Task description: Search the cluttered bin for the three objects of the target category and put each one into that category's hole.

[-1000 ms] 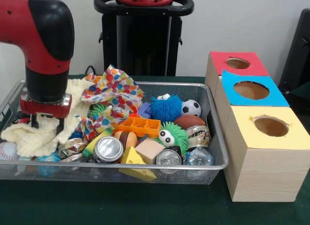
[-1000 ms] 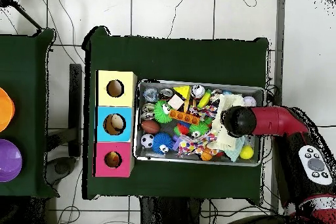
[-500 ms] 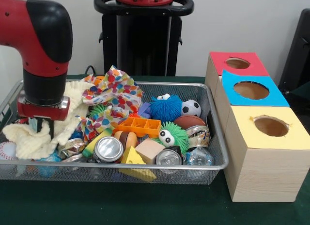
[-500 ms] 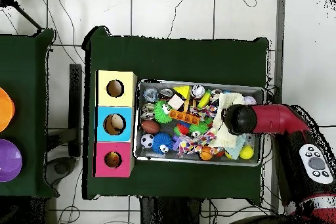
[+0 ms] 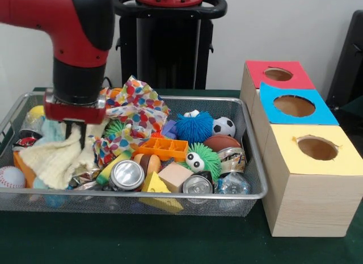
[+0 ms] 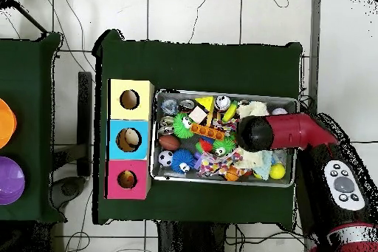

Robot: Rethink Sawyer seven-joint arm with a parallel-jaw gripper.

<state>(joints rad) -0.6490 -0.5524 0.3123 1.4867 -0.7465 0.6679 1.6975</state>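
The gripper (image 5: pixel 75 128) is pinching the cream cloth (image 5: pixel 57 159), which hangs straight below it at the bin's (image 5: pixel 249 162) end farthest from the three holed boxes (image 5: pixel 309 179).

Front camera is sitting low and close, facing the bin (image 5: pixel 249 193). Overhead is looking straight down from farther off. Both are covering bin (image 6: pixel 221 177) and boxes (image 5: pixel 306 179).
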